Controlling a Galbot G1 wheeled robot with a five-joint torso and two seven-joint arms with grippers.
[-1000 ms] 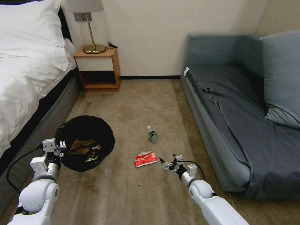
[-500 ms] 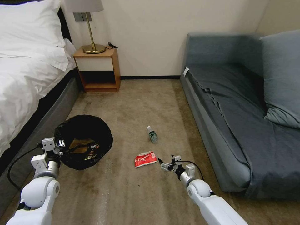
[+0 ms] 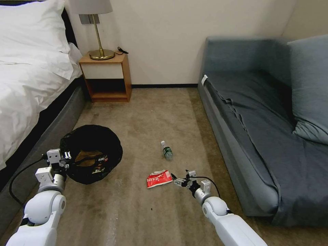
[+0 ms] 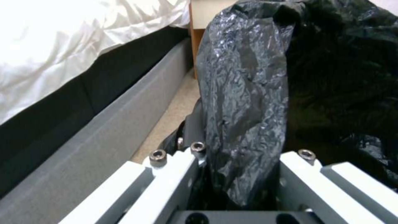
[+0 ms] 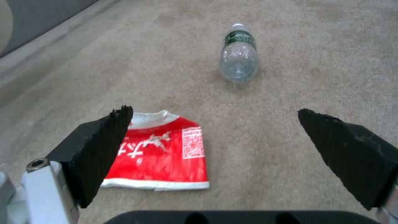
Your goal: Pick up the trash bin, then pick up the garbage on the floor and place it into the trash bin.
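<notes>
Left gripper [image 3: 65,159]: you have it clamped on the near-left rim of the trash bin [image 3: 91,154]; in the left wrist view its fingers [image 4: 174,174] pinch a fold of the black bag [image 4: 244,102] between them.
Trash bin: it sits at your left, close beside the grey base of the bed [image 3: 51,133]; you can see a tan paper bag [image 3: 87,157] and a dark wrapper [image 3: 100,162] lying inside the liner. Whether the bin rests on the carpet [image 3: 143,212] or hangs just off it, you cannot tell.
Right gripper [image 3: 175,179]: you hold it low over the carpet with the jaws spread wide and nothing between them, tips just to the right of the red-and-white wrapper [image 3: 159,178]. In the right wrist view its left pad [image 5: 99,146] overlaps the wrapper's edge.
Red-and-white wrapper: it lies flat on the carpet near the middle, between bin and sofa [image 3: 259,136].
Bottle [image 3: 166,150]: it lies on its side farther off, beyond the wrapper and apart from it, cap end pointing away from you.
</notes>
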